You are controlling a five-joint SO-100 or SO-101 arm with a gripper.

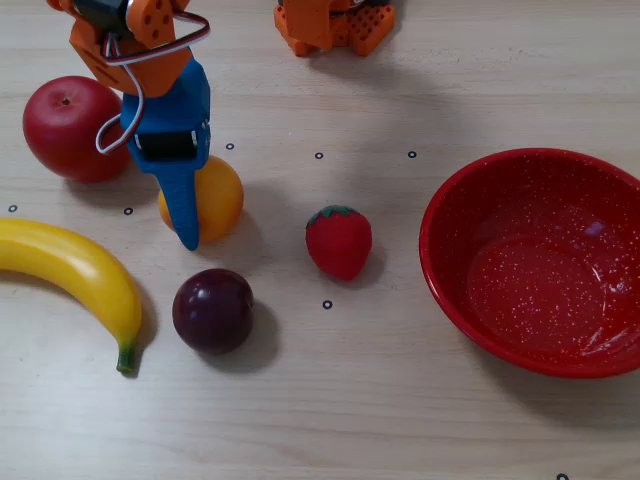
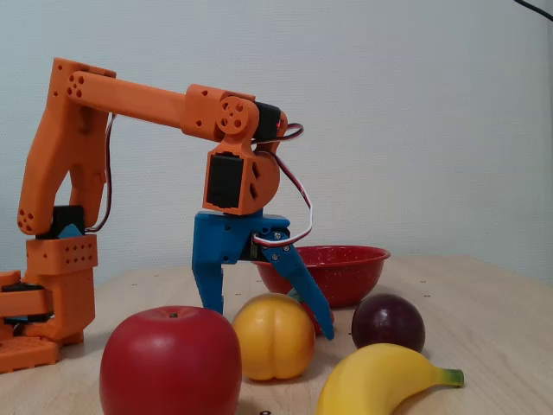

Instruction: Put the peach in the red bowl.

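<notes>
Nearest you in the fixed view lie the glossy red apple (image 2: 170,360) and the curved yellow banana (image 2: 384,380), with the round dark purple plum (image 2: 388,322) just behind the banana. Between apple and plum sits your target, the smooth round yellow-orange peach (image 2: 273,336), resting on the pale wooden surface (image 2: 484,328) with its faint crease facing the camera. The blue two-finger end effector (image 2: 268,324) is spread wide and straddles the peach: one finger stands down on the apple side, the other slants toward the plum, and nothing is gripped yet. From overhead, the peach (image 1: 208,200) shows half hidden under the blue finger, with the apple (image 1: 72,127) up-left, the plum (image 1: 212,310) below and a small red strawberry (image 1: 339,241) to its right. Judging by its sheen, the peach is probably light, rigid and slippery, so it may squirt out of a shallow pinch; you'd do best to close across its widest girth, low enough that the fingers sit at or below the equator. Farthest off, the large glossy red bowl (image 2: 326,270) with white speckles stands empty, well apart on the right of the overhead view (image 1: 445,210).
</notes>
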